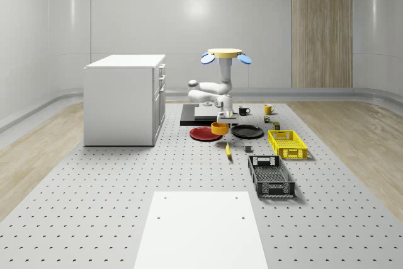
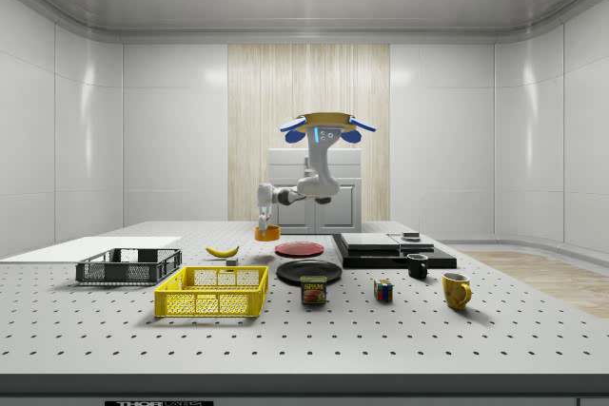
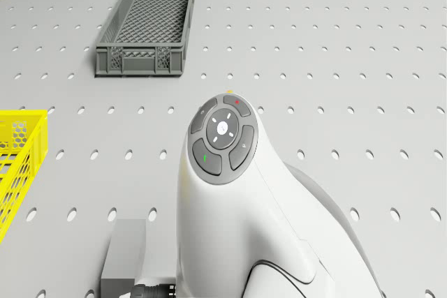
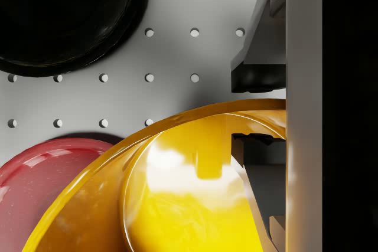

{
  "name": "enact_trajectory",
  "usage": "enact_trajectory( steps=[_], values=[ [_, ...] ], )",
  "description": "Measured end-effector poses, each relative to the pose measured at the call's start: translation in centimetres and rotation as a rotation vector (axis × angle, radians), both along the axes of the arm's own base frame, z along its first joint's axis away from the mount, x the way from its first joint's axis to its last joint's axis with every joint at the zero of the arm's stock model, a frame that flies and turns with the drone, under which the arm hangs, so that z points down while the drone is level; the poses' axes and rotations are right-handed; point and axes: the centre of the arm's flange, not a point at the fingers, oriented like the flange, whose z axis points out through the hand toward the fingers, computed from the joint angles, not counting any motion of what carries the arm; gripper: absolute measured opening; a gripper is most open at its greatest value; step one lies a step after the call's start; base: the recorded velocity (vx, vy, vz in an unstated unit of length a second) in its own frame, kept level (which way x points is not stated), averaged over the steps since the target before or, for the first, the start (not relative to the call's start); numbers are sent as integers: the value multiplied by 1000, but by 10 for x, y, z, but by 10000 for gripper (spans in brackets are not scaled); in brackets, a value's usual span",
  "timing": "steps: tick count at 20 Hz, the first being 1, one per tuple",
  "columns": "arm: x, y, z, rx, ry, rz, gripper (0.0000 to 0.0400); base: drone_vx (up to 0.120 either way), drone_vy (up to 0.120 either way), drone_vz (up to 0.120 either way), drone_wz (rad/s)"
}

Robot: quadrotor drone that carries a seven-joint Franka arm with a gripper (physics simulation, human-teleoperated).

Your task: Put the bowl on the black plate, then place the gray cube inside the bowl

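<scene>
My end effector (image 4: 260,107) has its fingers closed on the rim of the orange bowl (image 1: 220,128), one finger outside the wall and one inside, and holds it clear of the worktop (image 1: 126,181). The bowl is round, glossy and smooth, its opening facing up toward my wrist; being round, it has no long axis to speak of.

In the whole-scene view, just left of and below my end effector lies the red plate (image 1: 204,133), flat, shiny and circular. Just to the right lies the black plate (image 1: 247,131), also round and glossy, with a raised rim. The bowl hangs between the two plates, over neither. Farther right sits a yellow mesh basket (image 1: 288,143), and nearer the camera a dark gray lattice crate (image 1: 271,176).

A small gray cube (image 1: 248,149) rests on the perforated worktop, near the black plate's front edge.

My drone body (image 1: 225,54) hovers above the plates, behind the bowl.
</scene>
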Motion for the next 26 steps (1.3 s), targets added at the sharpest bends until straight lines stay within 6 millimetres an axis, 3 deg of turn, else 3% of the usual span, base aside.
enact_trajectory(
  steps=[26],
  values=[
    [0, 0, 0, 0, 0, 0, 100, -120, 120, 0, 0]
  ],
)
